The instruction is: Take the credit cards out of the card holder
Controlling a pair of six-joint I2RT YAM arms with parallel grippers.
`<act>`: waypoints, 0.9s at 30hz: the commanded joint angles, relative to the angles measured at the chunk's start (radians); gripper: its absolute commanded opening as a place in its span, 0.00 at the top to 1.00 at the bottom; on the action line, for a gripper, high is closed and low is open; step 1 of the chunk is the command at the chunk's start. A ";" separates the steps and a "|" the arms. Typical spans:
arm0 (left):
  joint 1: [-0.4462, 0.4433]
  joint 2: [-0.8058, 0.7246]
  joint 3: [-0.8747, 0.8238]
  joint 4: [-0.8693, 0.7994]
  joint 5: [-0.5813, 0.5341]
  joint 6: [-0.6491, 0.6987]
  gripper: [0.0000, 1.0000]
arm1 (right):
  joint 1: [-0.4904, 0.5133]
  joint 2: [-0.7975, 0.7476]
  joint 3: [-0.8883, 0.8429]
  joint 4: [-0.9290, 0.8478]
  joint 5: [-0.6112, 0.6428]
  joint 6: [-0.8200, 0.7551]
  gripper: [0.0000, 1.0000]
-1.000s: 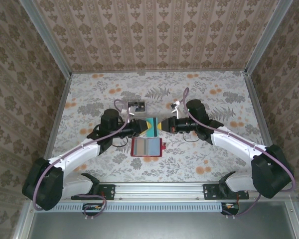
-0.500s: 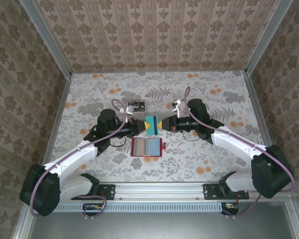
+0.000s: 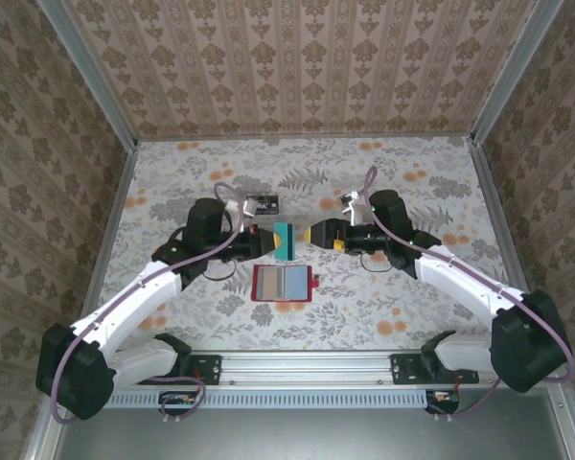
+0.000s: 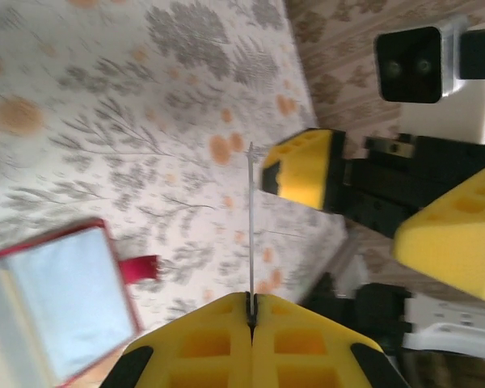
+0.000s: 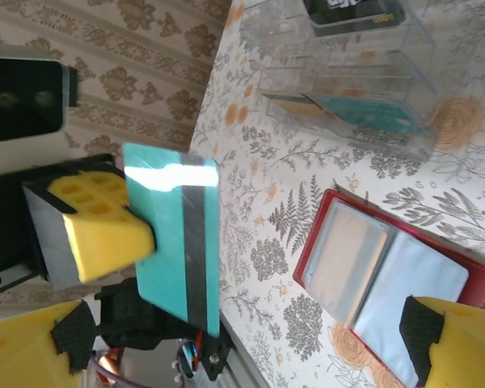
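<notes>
The table (image 3: 412, 297) is covered with a pale floral pattern of grey leaves and orange blossoms. A red wallet (image 3: 282, 284) is laid open and flat near its middle, grey and light-blue panels upward, the small tab turned to the right. A clear plastic tray (image 3: 262, 203) is set farther back, apart from the wallet.

The teal plastic card with a dark stripe (image 5: 166, 218) is properly glossy, with glare across its top, while the chunky yellow pads (image 5: 97, 230) look like matt foam or moulded plastic. The flat red folding wallet (image 5: 424, 287) has smooth, faintly shiny grey and pale-blue panels, the clear tray (image 5: 339, 73) is shiny see-through plastic, and the floral table covering (image 3: 412, 192) looks matt.
</notes>
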 commanded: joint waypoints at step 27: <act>-0.111 0.364 0.279 -0.366 -0.649 1.543 1.00 | -0.121 -0.121 0.074 -0.287 0.186 -0.200 0.00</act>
